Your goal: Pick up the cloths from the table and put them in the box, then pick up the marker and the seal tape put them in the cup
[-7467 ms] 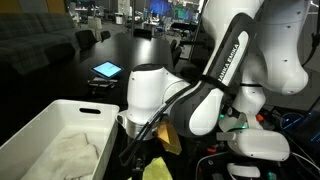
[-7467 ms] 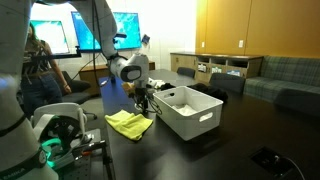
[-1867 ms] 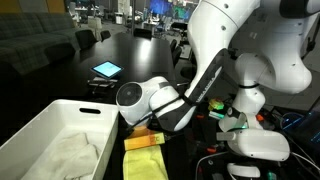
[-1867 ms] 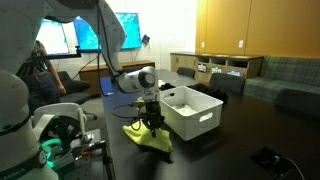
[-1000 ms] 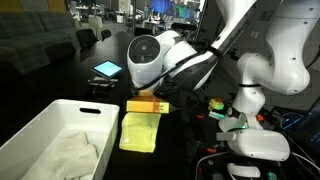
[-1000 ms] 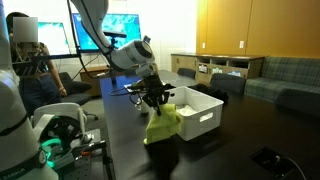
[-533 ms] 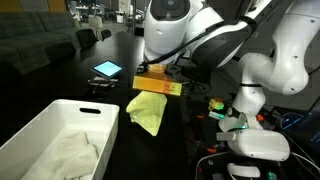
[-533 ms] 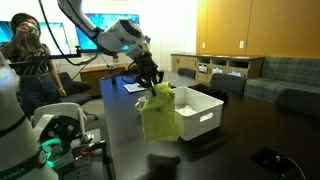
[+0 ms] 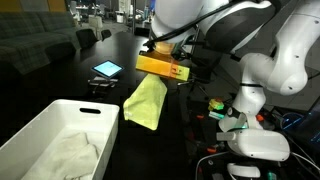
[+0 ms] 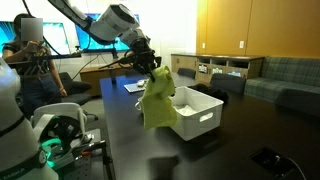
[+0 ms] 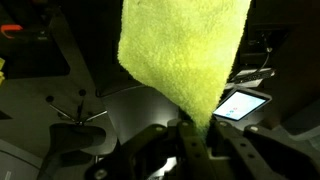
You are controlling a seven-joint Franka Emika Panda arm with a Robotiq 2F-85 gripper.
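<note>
The gripper is being kept clamped on the top edge of the yellow cloth, with the jaws pressed together on a bunched fold of fabric. In the wrist view the fingers are being seen closed on the narrow end of the yellow cloth, which fills the middle of that picture.

Compared with half a second ago, the gripper is being carried higher, and the yellow cloth is being lifted with it. It is hanging in a long loose drape, clear of the table. About two seconds ago the same cloth was still being gathered up from the tabletop, and earlier still it was lying flat beside the box.

In both exterior views the cloth is being dangled just beside the box, close to its near corner. In an exterior view its lower part is being shown in front of the wall of the box; whether it is over the opening cannot be told.

The off-white cloth is being left crumpled inside the box, as before. A lit tablet is being left on the table beyond the box, unchanged. The arm is being held raised, higher than before.
</note>
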